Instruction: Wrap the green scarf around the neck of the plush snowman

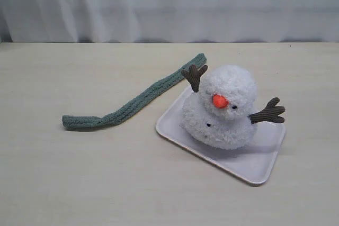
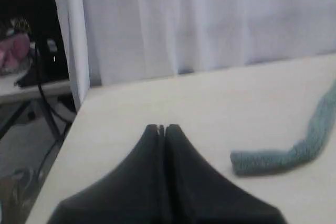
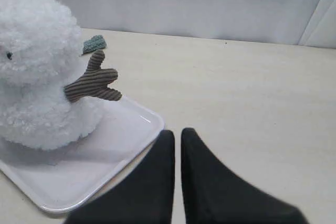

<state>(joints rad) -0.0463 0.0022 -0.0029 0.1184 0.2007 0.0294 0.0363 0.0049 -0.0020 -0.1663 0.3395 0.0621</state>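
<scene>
Scarf (image 1: pixel 135 101) flat left of tray (image 1: pixel 254 165) edge, snowman (image 1: pixel 225 115) atop.

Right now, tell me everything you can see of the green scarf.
The green scarf is a long, narrow strip of dull sage-green fuzzy ribbed knit. It lies flat and unwrapped on the table, running diagonally from a bent near end at the left up to a far end behind the snowman, by its raised twig arm. Whether it touches that arm or the tray cannot be told. Neither gripper touches it; the left gripper is shut, well above the table.
</scene>
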